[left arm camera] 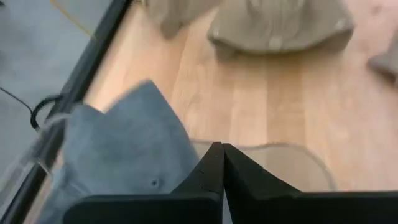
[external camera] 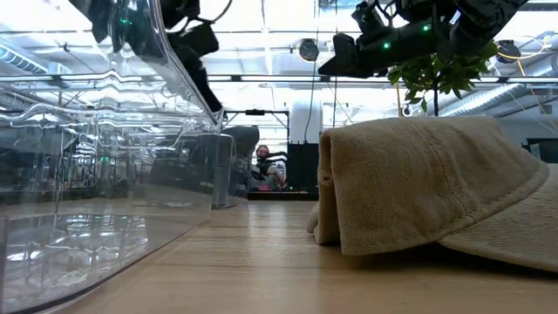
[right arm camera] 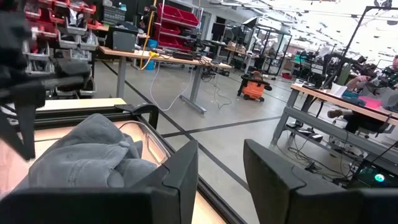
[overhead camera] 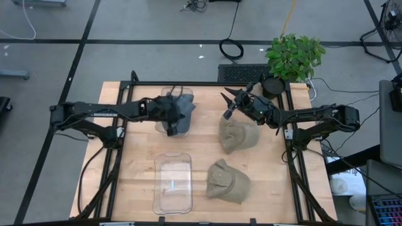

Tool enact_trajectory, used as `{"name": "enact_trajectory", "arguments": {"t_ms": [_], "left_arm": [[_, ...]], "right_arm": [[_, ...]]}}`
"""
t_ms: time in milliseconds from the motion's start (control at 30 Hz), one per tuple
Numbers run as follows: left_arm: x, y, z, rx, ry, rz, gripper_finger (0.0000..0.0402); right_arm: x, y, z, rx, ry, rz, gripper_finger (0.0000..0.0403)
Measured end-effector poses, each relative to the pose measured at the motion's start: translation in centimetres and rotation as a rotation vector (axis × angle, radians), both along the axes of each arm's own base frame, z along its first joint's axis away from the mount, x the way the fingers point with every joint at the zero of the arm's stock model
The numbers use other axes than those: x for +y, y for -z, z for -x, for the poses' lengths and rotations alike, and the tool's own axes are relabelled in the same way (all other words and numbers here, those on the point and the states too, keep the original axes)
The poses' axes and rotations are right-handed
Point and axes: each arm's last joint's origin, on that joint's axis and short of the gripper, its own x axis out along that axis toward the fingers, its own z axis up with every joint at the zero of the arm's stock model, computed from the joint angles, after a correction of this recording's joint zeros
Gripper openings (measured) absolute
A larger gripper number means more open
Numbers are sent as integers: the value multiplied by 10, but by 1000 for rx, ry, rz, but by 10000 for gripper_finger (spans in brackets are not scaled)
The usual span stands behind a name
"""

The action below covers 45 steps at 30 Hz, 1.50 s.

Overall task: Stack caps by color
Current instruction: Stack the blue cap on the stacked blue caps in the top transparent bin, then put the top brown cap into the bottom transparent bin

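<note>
Blue-grey caps (overhead camera: 181,112) lie piled in a clear bin (overhead camera: 164,94) at the far middle of the table. My left gripper (overhead camera: 169,120) is shut just above them; its wrist view shows a blue-grey cap (left arm camera: 118,149) right beside the shut fingers (left arm camera: 222,165). A pile of tan caps (overhead camera: 239,135) rests on the wood right of that bin. Another tan cap (overhead camera: 227,182) lies nearer, large in the low view (external camera: 436,183). My right gripper (overhead camera: 229,103) is open, raised off the table at the pile's far-left side, and its wrist view (right arm camera: 219,168) faces the blue-grey pile (right arm camera: 93,155). My left gripper's shut fingers (left arm camera: 208,171) stand right beside the edge of a blue-grey cap (left arm camera: 168,162) in the bin, coming from the table's left. I cannot tell whether they touch it. No cloth shows between the fingers.
A second clear bin (overhead camera: 173,182) sits at the near middle, left of the near tan cap, with nothing in it. A potted plant (overhead camera: 294,58) stands at the far right corner. Black frame rails (overhead camera: 119,150) border the wooden table. Bare wood lies at the near left and near right.
</note>
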Motion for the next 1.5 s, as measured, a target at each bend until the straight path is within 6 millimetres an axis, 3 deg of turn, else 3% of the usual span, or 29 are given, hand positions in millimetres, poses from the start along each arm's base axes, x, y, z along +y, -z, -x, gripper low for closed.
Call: {"name": "enact_trajectory", "arguments": {"t_ms": [500, 733, 933, 1500], "left_arm": [[40, 63, -15, 204, -144, 162, 5], [43, 70, -20, 181, -116, 219, 14], [40, 59, -14, 157, -112, 210, 16], [23, -7, 12, -69, -69, 128, 17]], "right_arm": [[0, 0, 0, -2, 0, -2, 114], [0, 0, 0, -2, 0, -2, 114], [0, 0, 0, -2, -1, -3, 114], [0, 2, 0, 19, -1, -8, 114]]}}
